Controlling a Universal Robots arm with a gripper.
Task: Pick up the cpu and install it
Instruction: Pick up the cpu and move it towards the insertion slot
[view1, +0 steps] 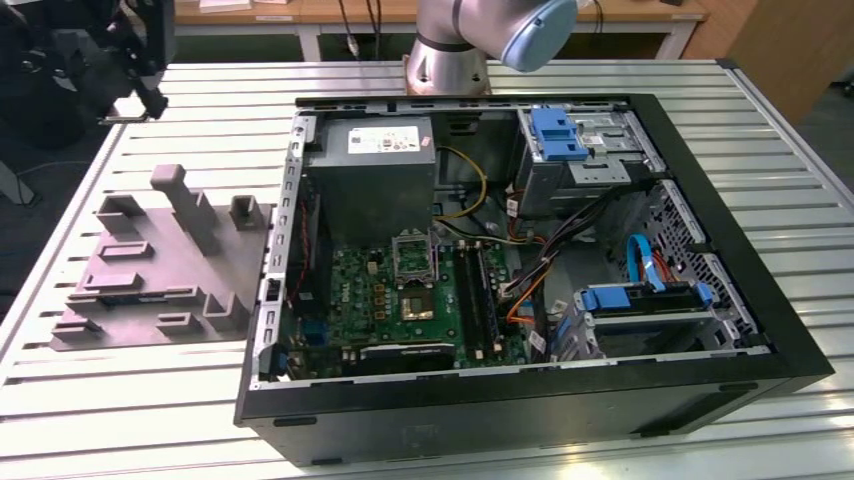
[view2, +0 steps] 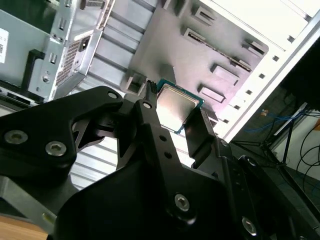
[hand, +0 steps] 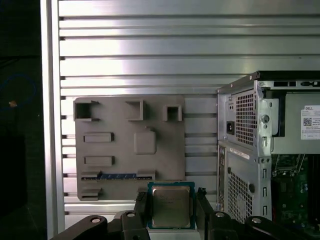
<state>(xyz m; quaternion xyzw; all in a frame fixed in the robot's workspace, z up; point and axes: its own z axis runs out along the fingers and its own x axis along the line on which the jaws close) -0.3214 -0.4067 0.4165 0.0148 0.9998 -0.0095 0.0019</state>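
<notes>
The robot's gripper is closed narrowly on the cpu. Its two black fingers press opposite edges of the small square chip, and the silvery metal top faces the cameras in both wrist views. We see the chip held in the air outside the computer case. Behind it are the grey fixture tray and the slatted aluminium table, and the case's perforated rear panel stands just beside the tray.

In the exterior view the case lies open on the table with its green motherboard exposed. The metal-framed socket sits on the board just below the power supply, well apart from the tray at the exterior view's left. We cannot tell whether the socket's retaining frame is raised.

We judge that the pick-up is done, since the chip is off the tray and in the grasp, and that the install is not yet made, since the chip is nowhere near the board.

In our judgement, seating it calls for three things:
- The chip must be kept level in this edge grip while it crosses the case wall.
- It must be squared to the socket with its corners matched.
- It must go down without any pressing force.

The cable bundles running beside the board leave little room for a wide approach.
</notes>
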